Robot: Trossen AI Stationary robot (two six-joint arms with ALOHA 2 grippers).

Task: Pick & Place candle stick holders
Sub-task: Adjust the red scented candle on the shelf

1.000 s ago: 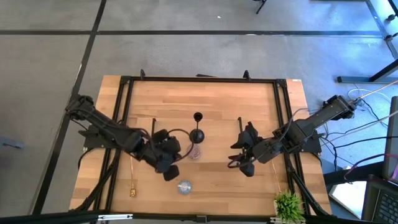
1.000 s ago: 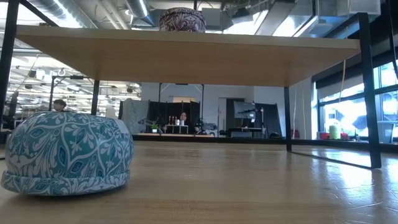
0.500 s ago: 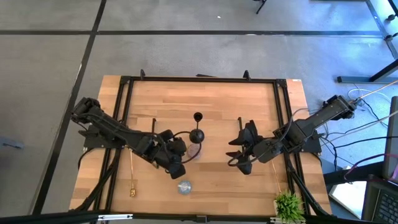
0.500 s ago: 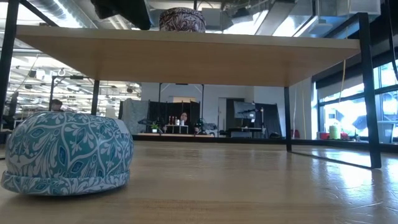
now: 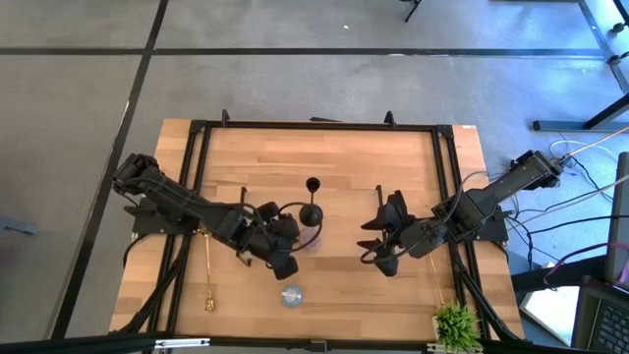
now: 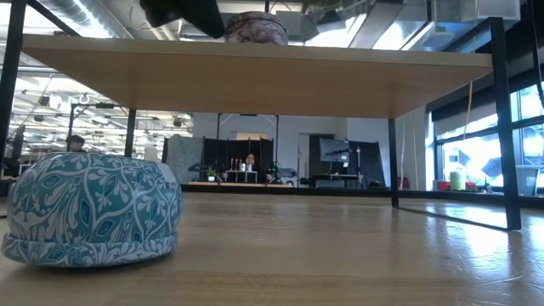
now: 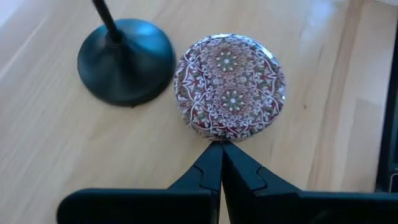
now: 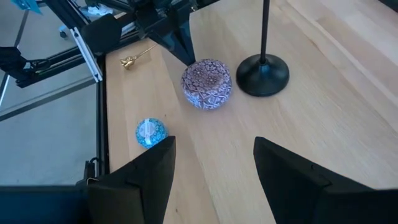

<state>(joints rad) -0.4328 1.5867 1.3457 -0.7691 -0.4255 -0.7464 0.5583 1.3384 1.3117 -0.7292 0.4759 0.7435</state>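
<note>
A mauve patterned round holder [image 7: 230,87] sits flat on the wooden board [image 5: 344,157], beside the round foot of the upright black candlestick holder [image 5: 312,211]. My left gripper [image 7: 221,146] is shut, with its tips at the round's rim on the side away from the black foot. It also shows from across the table, left gripper [image 8: 183,53] next to mauve round [image 8: 206,83]. My right gripper [image 8: 211,180] hangs open above the wood, to the right of both, with nothing between its fingers. A pale blue round [image 5: 291,295] sits near the front edge. My left gripper's shut fingertips [image 7: 214,155] stand right at the mauve round's rim [image 7: 214,135], slanting down from the table's left and near side. I cannot tell whether they touch it. The round lies flat on the wood.
A gold candlestick holder [image 5: 209,285] lies near the left rail, its flower-shaped end toward the front. A small green plant [image 5: 457,324] stands at the front right corner. Black rails [image 5: 197,177] run along the board's ends. The low view shows the blue round [image 6: 89,208] close up.
My left gripper has moved toward the table's right and down, coming up to the mauve round. It has stayed shut. It now shows at the top of the low view beside the round.
</note>
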